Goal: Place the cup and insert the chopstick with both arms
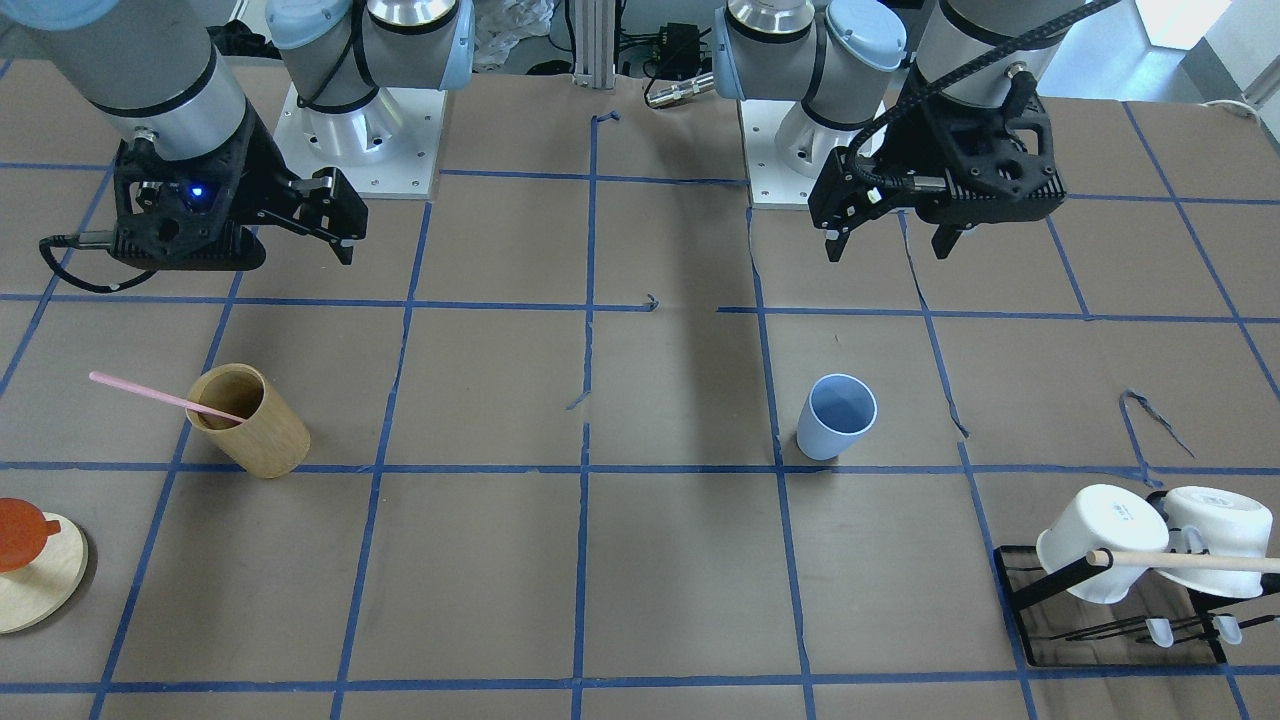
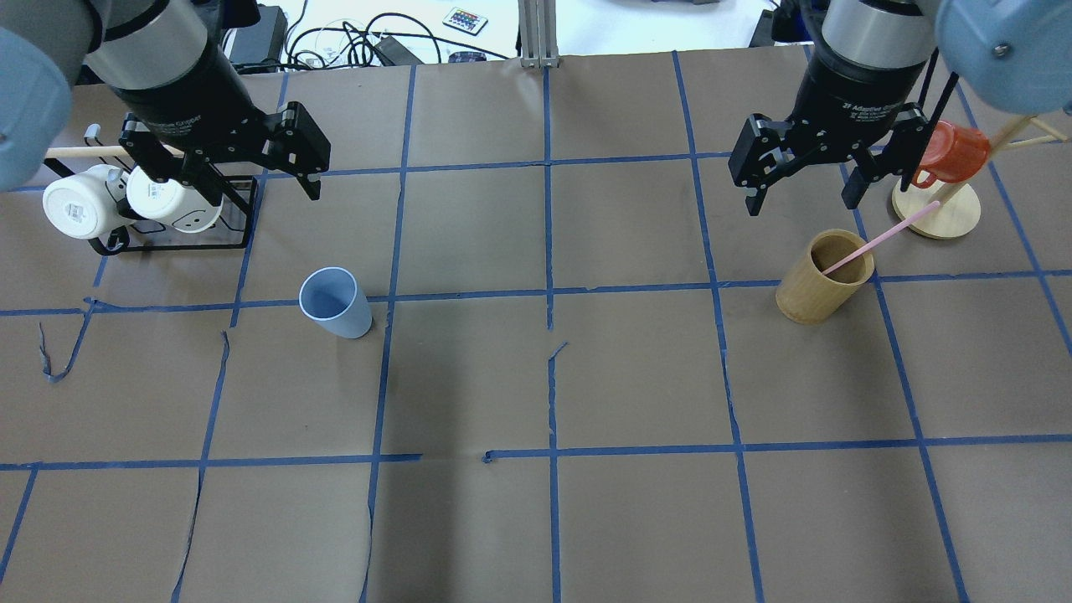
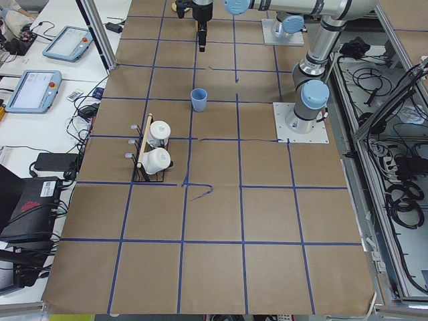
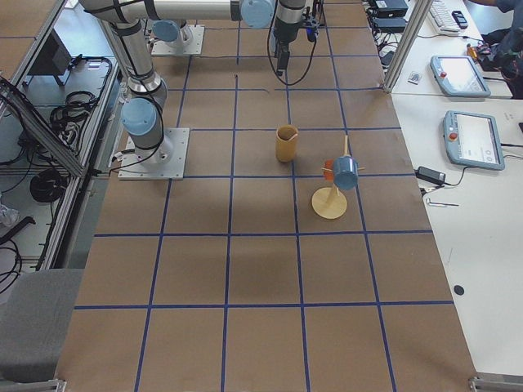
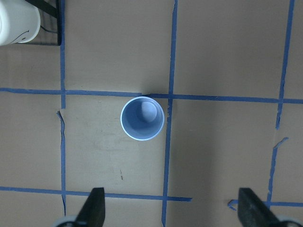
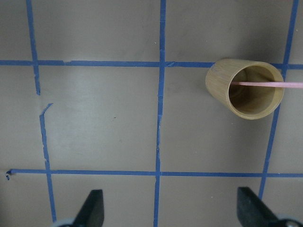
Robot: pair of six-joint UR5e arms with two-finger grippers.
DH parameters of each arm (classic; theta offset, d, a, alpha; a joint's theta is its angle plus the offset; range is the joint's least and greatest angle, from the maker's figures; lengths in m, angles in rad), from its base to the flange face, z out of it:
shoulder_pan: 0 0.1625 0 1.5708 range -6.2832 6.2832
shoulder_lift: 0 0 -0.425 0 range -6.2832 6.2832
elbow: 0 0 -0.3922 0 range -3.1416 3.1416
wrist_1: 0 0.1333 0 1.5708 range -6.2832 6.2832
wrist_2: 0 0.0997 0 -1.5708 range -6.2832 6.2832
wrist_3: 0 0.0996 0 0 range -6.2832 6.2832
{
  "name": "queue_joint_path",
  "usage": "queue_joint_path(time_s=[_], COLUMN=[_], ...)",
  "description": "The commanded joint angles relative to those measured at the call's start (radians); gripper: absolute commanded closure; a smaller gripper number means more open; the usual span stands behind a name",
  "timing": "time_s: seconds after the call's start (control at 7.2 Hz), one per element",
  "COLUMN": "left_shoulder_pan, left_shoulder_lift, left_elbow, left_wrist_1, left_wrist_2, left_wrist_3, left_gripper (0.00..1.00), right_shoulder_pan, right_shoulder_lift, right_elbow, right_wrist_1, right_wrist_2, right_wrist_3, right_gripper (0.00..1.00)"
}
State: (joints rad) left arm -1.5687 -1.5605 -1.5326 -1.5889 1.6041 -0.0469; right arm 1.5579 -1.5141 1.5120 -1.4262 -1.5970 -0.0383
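The pale-blue cup [image 1: 837,417] stands upright on the brown paper, also in the overhead view [image 2: 335,303] and straight below the left wrist camera [image 5: 142,118]. The pink chopstick [image 2: 879,239] leans inside the tan wooden cylinder cup [image 2: 823,278], its upper end sticking out over the rim; it also shows in the front view [image 1: 160,397] and the right wrist view [image 6: 267,84]. My left gripper [image 1: 888,245] is open and empty, high above the table behind the blue cup. My right gripper [image 2: 802,198] is open and empty, above and just behind the wooden cup.
A black wire rack [image 2: 243,209] with two white mugs [image 2: 79,205] and a light-wood dowel [image 1: 1190,562] stands at the left arm's side. A round wooden stand [image 2: 942,218] with a red mug [image 2: 946,155] stands beyond the wooden cup. Blue tape lines grid the table.
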Motion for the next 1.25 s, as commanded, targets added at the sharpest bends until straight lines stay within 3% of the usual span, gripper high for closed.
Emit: queue_joint_path(time_s=[0.0, 1.11], left_shoulder_pan=[-0.001, 0.001], left_shoulder_lift=[0.000, 0.005], left_elbow=[0.000, 0.000], left_wrist_1=[0.003, -0.002], left_wrist_2=[-0.001, -0.003], left_wrist_3=[0.001, 0.010], left_gripper=[0.00, 0.00], right_shoulder_pan=[0.001, -0.002], right_shoulder_lift=[0.000, 0.005], right_elbow=[0.001, 0.022], right_wrist_1=[0.024, 0.036], right_wrist_2=[-0.020, -0.020], right_wrist_3=[0.000, 0.002], right_gripper=[0.00, 0.00])
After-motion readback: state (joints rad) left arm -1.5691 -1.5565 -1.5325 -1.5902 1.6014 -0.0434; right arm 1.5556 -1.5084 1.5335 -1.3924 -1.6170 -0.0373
